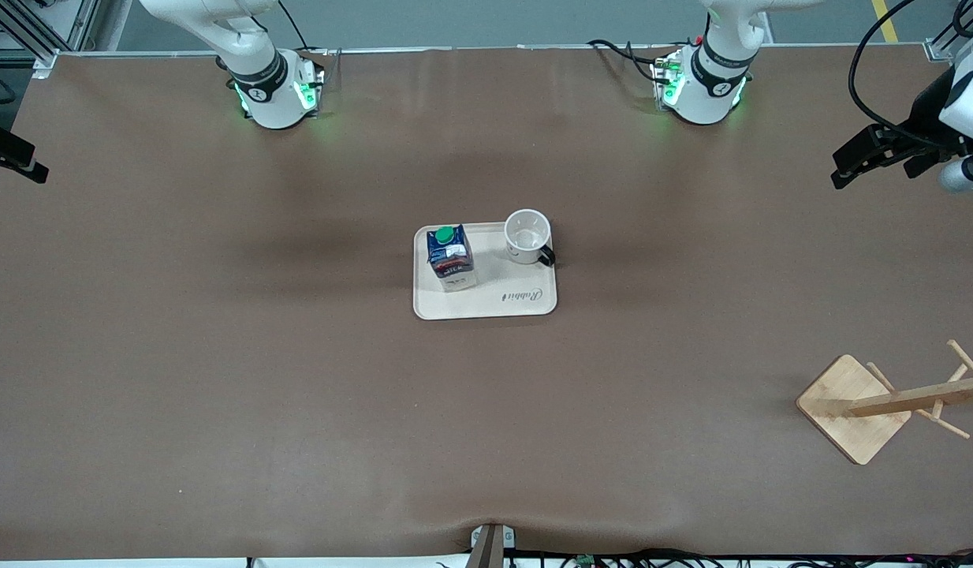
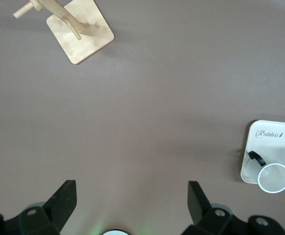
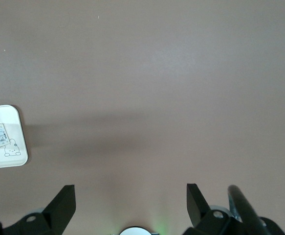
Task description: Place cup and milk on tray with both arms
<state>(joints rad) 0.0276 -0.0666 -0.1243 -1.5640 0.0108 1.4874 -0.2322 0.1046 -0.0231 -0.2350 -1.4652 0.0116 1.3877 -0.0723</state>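
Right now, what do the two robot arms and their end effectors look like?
Both arms are glossy white with rounded joints and a black band above each round base; the right arm's base and the left arm's base glow green, with black cables beside them. Each wrist view shows a black two-finger end effector, left and right, with blocky, wedge-shaped fingers.

table (image 1: 218,355): matt brown covering
tray (image 1: 486,304): smooth cream plastic
cup (image 1: 527,237): glossy white
milk (image 1: 451,259): printed carton
rack (image 1: 853,409): pale wood
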